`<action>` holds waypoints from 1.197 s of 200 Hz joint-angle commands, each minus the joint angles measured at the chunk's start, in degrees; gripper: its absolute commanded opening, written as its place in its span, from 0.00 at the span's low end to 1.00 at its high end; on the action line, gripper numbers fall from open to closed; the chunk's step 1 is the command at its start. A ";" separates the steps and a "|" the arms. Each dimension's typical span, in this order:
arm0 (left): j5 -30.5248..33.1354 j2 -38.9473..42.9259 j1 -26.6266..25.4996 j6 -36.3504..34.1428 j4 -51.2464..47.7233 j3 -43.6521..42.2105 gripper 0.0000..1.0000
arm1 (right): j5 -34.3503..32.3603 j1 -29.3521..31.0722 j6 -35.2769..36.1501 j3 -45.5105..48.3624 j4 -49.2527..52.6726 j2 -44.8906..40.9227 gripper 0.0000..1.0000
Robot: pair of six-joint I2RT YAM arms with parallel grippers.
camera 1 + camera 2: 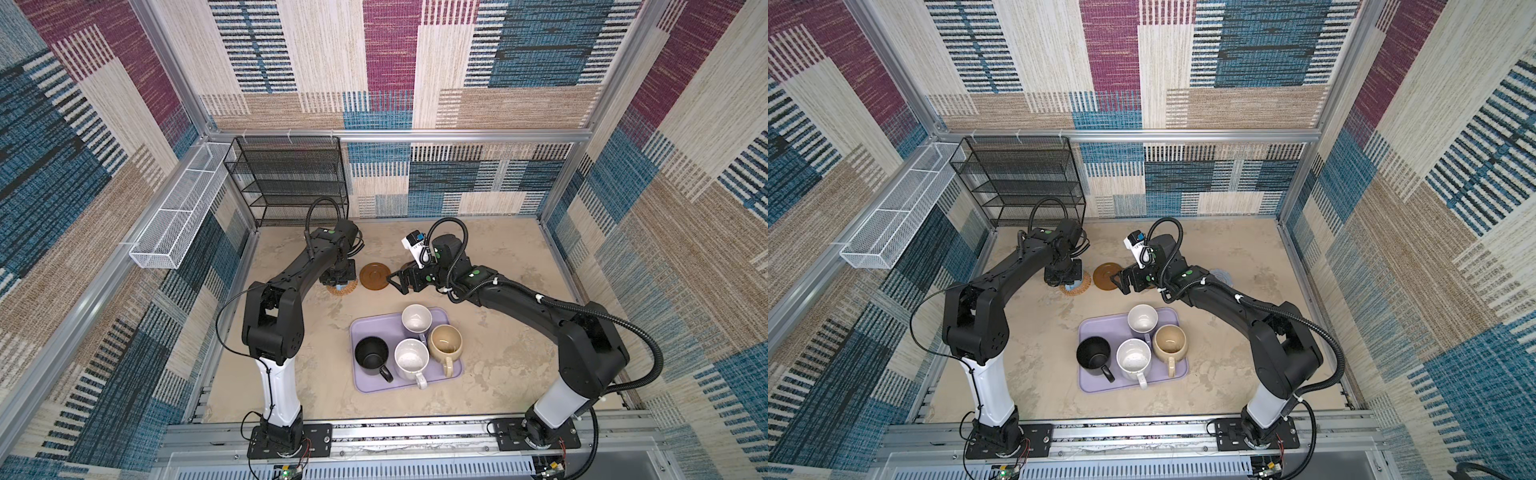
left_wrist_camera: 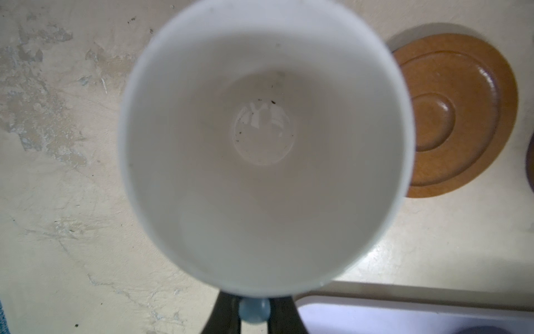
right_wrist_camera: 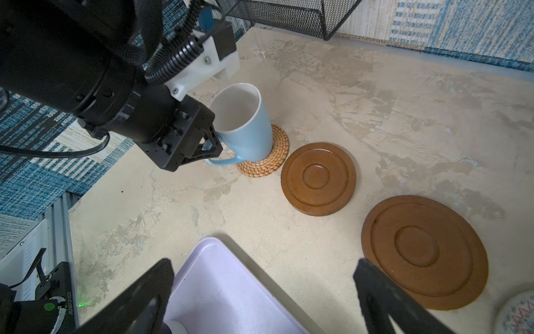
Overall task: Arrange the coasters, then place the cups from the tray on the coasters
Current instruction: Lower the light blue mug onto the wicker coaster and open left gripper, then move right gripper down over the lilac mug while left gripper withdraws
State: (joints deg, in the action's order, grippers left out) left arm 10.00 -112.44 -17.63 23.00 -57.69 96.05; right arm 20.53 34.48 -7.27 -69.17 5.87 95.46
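**Blue cup is being set on the woven coaster**

The sandy worktop [image 1: 498, 332] is spread under both end effectors. The purple tray [image 1: 368, 330] is found a little behind them, closer to the robot's feet, with one corner just under the right end effector [image 1: 395, 284].

Four cups are seen on the tray, packed close together: a black cup [image 1: 371, 352], a speckled white cup [image 1: 411, 359], a beige cup [image 1: 444, 342] and a lavender cup [image 1: 416, 318].

The light blue cup [image 3: 245, 127] is held right in front of the left end effector [image 3: 213, 151]. Its thin handle [image 3: 224, 162] is pinched between the two fingers, which are pressed tight on it. The cup is tipped a little. Its bottom is over one side of the rattan coaster [image 3: 274, 156], and it cannot be told if it is fully down.

The right end effector is spread wide and nothing is held in it. One brown coaster [image 3: 318, 177] lies just ahead of it, between the two end effectors. A second brown coaster [image 3: 424, 251] lies partly under one of its fingers, with a white crochet coaster [image 3: 517, 315] beside that.

The cups are likely hard, smooth and a bit heavy, and could be chipped if bumped. When a cup is held only by the handle, it can be expected to swing and tip. The handle should be gripped near the cup's wall, and the cup put down slowly and flat.
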 commanded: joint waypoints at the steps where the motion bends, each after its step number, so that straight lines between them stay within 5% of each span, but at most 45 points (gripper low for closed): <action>1: -0.72 0.05 0.26 1.32 1.04 0.02 0.05 | 0.64 0.02 0.68 -0.17 -0.51 -0.51 1.00; 78: -0.89 4.27 0.29 2.12 1.38 -1.41 0.43 | -0.71 0.03 -0.10 -0.86 1.17 -0.71 1.00; 138: -6.68 16.07 0.08 3.74 8.48 -4.81 0.95 | -7.73 0.07 -5.50 -1.70 8.08 -4.02 1.00; 173: -16.58 23.51 -0.13 5.85 20.67 -11.05 0.97 | -9.87 0.36 -8.18 -0.25 14.54 -7.42 1.00; 189: -22.93 26.77 -0.60 7.69 30.60 -16.89 0.97 | -4.40 0.42 -6.59 0.94 16.02 -9.20 0.99; 239: -18.88 30.63 -8.71 8.71 33.13 -27.55 0.99 | -12.33 2.59 -6.64 8.83 21.65 -15.34 0.99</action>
State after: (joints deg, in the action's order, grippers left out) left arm -9.80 -83.33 -23.99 30.04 -28.10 72.77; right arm 12.84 36.21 -13.47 -64.10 23.81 82.19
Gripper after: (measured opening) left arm 0.986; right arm 0.990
